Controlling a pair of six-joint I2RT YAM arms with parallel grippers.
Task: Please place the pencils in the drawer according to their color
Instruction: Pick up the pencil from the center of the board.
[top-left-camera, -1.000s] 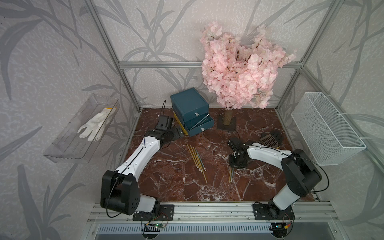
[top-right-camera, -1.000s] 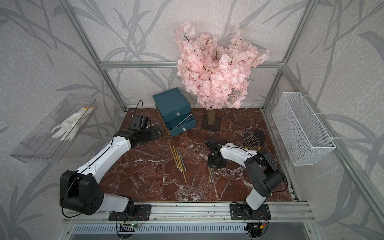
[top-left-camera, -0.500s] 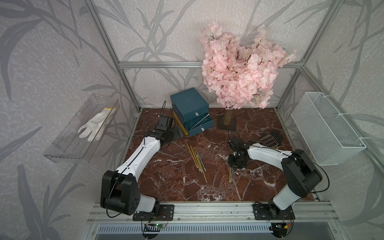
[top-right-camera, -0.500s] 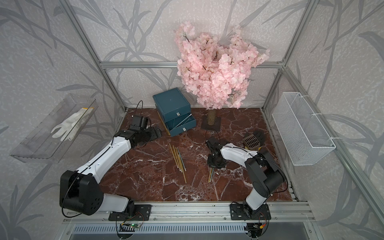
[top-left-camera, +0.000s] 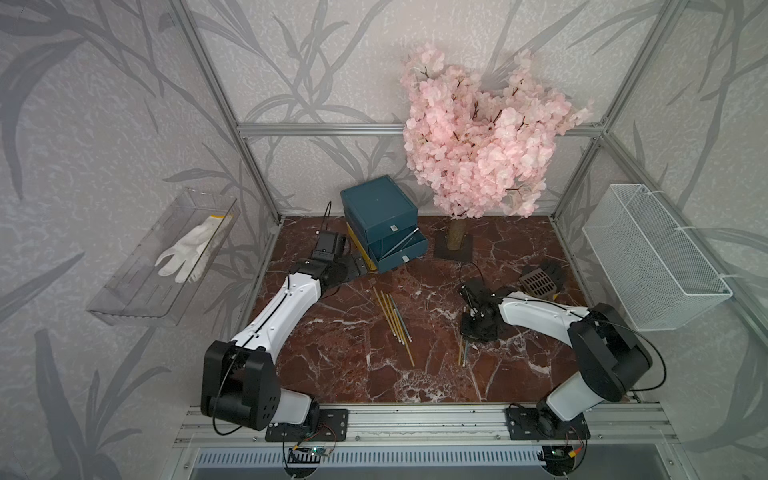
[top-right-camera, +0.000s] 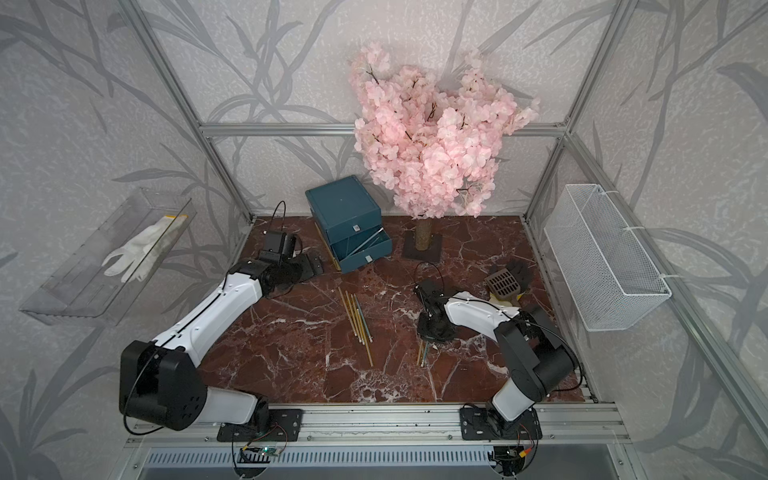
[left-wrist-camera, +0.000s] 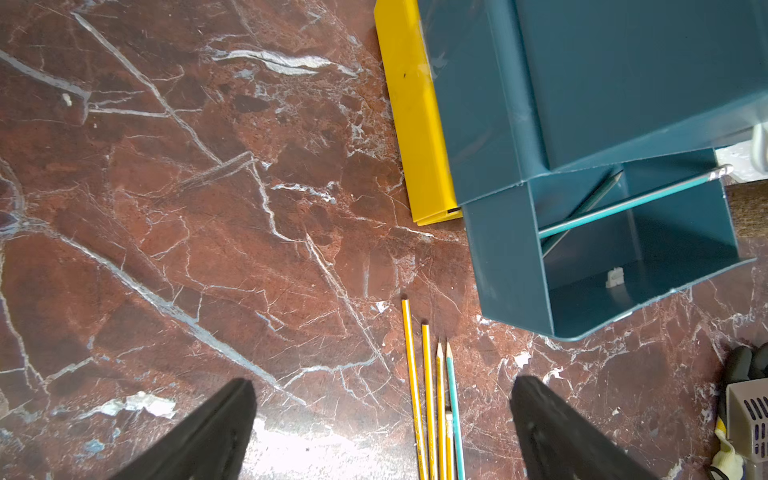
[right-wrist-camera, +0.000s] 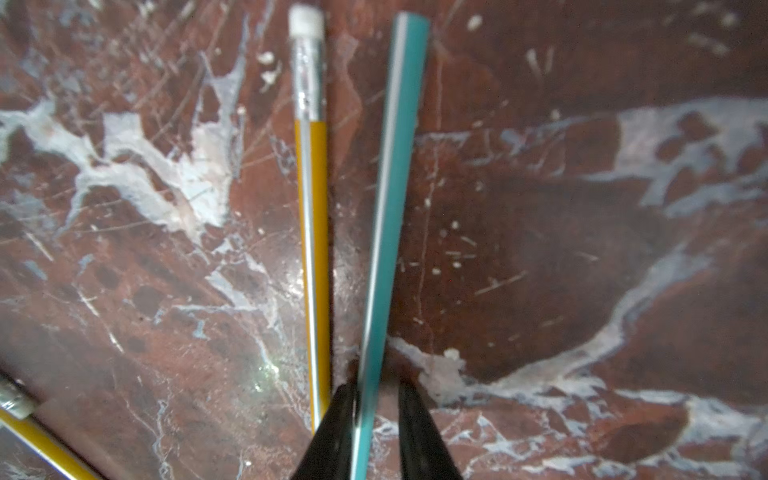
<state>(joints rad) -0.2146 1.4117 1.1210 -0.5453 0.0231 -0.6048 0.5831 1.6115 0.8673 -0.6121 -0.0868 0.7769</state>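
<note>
The drawer chest (top-left-camera: 378, 208) (top-right-camera: 343, 203) stands at the back. Its lower teal drawer (left-wrist-camera: 623, 257) is pulled out with a teal pencil (left-wrist-camera: 623, 203) lying slantwise in it. The yellow drawer (left-wrist-camera: 415, 124) juts out at the side. Several yellow pencils and one teal pencil (top-left-camera: 392, 316) (left-wrist-camera: 432, 395) lie mid-table. My left gripper (left-wrist-camera: 382, 382) (top-left-camera: 353, 266) is open and empty beside the chest. My right gripper (right-wrist-camera: 376, 388) (top-left-camera: 467, 338) points down with narrow jaws either side of a teal pencil (right-wrist-camera: 390, 187). One finger touches it and the other stands off. A yellow pencil (right-wrist-camera: 311, 208) lies alongside.
A pink blossom tree (top-left-camera: 478, 145) on a dark base (top-left-camera: 455, 245) stands right of the chest. A slotted brown object and a black glove (top-left-camera: 540, 282) lie behind the right arm. A white wire basket (top-left-camera: 652, 257) hangs on the right wall, a clear shelf with a white glove (top-left-camera: 187, 253) on the left.
The right gripper's jaws have drawn slightly closer around the teal pencil. The right arm has shifted slightly to the right and toward the front; the left arm and the pencils stay where they were.
</note>
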